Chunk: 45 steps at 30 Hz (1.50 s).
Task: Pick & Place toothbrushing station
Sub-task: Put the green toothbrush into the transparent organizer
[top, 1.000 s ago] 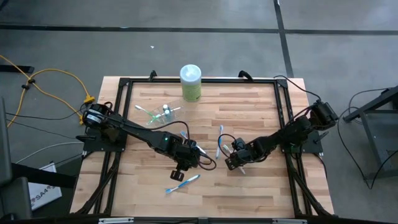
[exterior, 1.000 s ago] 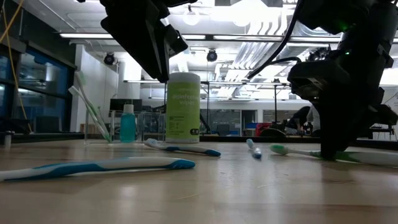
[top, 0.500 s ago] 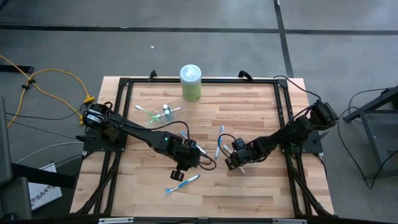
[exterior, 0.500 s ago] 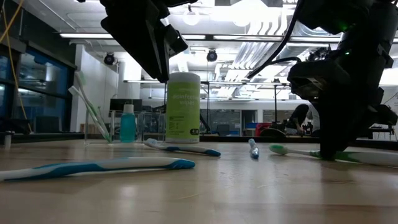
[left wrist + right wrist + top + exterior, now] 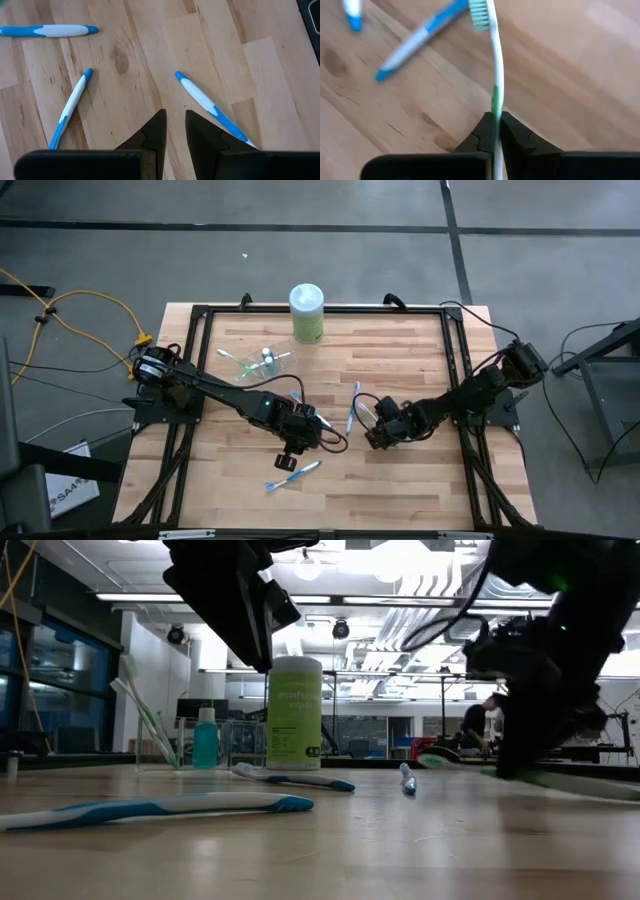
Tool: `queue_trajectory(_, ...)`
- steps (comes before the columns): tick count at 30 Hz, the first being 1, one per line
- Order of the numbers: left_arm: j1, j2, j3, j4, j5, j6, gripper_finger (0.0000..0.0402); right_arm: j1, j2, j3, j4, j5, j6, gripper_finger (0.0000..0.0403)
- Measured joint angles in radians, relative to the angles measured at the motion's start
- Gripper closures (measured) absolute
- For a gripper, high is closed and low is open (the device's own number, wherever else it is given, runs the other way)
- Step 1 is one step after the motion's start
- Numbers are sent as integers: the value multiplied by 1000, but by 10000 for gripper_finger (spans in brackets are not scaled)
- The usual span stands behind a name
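Right gripper (image 5: 496, 131) now pinched tight on green toothbrush (image 5: 494, 60), lifted off the table (image 5: 420, 350). Left gripper (image 5: 174, 131) a little apart, holding nothing. Next, into the clear cup (image 5: 262, 362).

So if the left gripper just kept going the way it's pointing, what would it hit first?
Likely bare table. The left gripper points down between two blue and white toothbrushes, one on one side, another on the other; neither looks to be in its line, though depth is unclear.

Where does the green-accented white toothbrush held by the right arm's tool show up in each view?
High view: green-accented white toothbrush mostly hidden under right tool.
Low view: right side, lifted off the table.
Left wrist view: not in it.
Right wrist view: centre, clamped between the fingers.
Shared landmark: blue-and-white toothbrush.
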Motion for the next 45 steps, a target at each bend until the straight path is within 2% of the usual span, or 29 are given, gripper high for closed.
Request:
queue_trajectory(9, 0, 0, 0, 91, 0, -11, 333, 7, -80, 3, 15, 32, -100, 399)
queue_trajectory(16, 0, 0, 0, 162, -9, -12, 333, 17, -159, 4, 42, 115, -192, 399)
queue_trajectory(26, 3, 0, 0, 264, -176, 7, 333, 27, -282, 5, 202, 254, -430, 399)
queue_trajectory(35, 3, -38, 0, 407, -363, 75, 333, 123, -376, 7, 262, 438, -580, 399)
queue_trajectory(42, 3, -58, 1, 618, -373, 193, 333, 201, -382, 6, 358, 560, -714, 399)
queue_trajectory(45, 3, -58, 1, 657, -378, 222, 333, 236, -382, 6, 391, 624, -771, 399)
